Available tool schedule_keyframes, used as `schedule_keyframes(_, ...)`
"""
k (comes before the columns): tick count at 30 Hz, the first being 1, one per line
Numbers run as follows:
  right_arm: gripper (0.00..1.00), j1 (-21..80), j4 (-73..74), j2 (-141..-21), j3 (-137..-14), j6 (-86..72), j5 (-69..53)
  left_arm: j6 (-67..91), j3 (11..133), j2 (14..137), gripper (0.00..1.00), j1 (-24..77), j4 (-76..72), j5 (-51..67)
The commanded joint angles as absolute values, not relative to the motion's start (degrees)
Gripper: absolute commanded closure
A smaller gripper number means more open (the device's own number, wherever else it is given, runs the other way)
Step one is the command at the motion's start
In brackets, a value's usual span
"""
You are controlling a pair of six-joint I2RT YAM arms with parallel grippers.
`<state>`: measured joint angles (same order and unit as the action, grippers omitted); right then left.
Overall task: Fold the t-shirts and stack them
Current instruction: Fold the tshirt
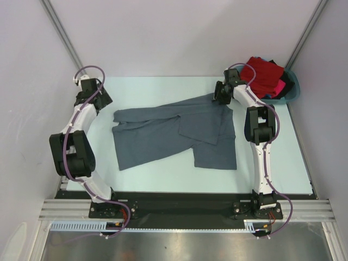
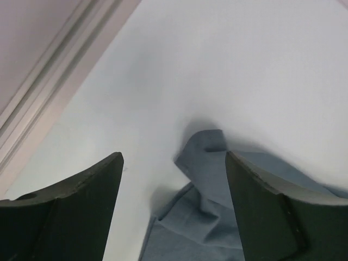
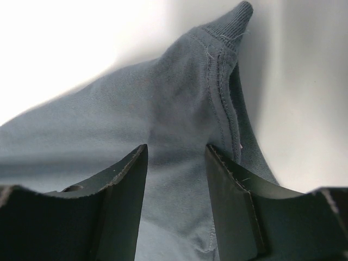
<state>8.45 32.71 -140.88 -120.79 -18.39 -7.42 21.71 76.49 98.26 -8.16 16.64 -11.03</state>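
A slate-grey t-shirt [image 1: 163,136] lies loosely spread on the pale table, its right side folded over. My left gripper [image 1: 103,99] hovers just off the shirt's far left corner. In the left wrist view that gripper [image 2: 173,157] is open wide, with the crumpled corner of the shirt [image 2: 212,196] lying on the table below the jaws, untouched. My right gripper [image 1: 219,97] sits over the shirt's far right corner. Seen from the right wrist, its jaws [image 3: 176,148] stand apart over plain cloth of the shirt [image 3: 163,98], not pinching it.
A teal basin [image 1: 293,89] at the back right corner holds a red shirt [image 1: 263,73], a pink one [image 1: 280,87] and dark cloth. Grey walls and metal frame posts enclose the table [image 1: 152,87] on three sides.
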Motion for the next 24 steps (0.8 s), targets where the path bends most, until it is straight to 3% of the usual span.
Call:
schedule_keyframes(1,0.48,7.38,34.36,-141.94,-119.71,-17.67,-5.27,22.15,74.72,96.42,0.18,-8.35,16.09,-20.65)
schedule_keyframes(9,0.48,7.3,34.28,-142.03,-119.71,-17.67,-5.54,22.85,69.62,90.27,0.15,-7.91,13.54,-13.37)
schedule_keyframes(12,0.48,7.38,34.1,-142.12,-119.71,-17.84,-5.71,23.2,69.43,91.75,0.05,-8.0,12.22,-6.26)
schedule_keyframes(13,0.48,7.47,34.19,-142.12,-119.71,-17.75,-5.8,23.12,70.91,93.32,0.01,-8.0,12.22,-4.59)
schedule_keyframes(19,0.48,7.47,34.28,-142.21,-119.79,-17.49,-5.98,20.57,87.43,111.25,0.0,-8.09,21.17,8.69)
schedule_keyframes(24,0.48,6.77,34.45,-142.29,-119.71,-17.31,-5.8,18.63,89.91,117.76,0.0,-8.35,21.96,12.3)
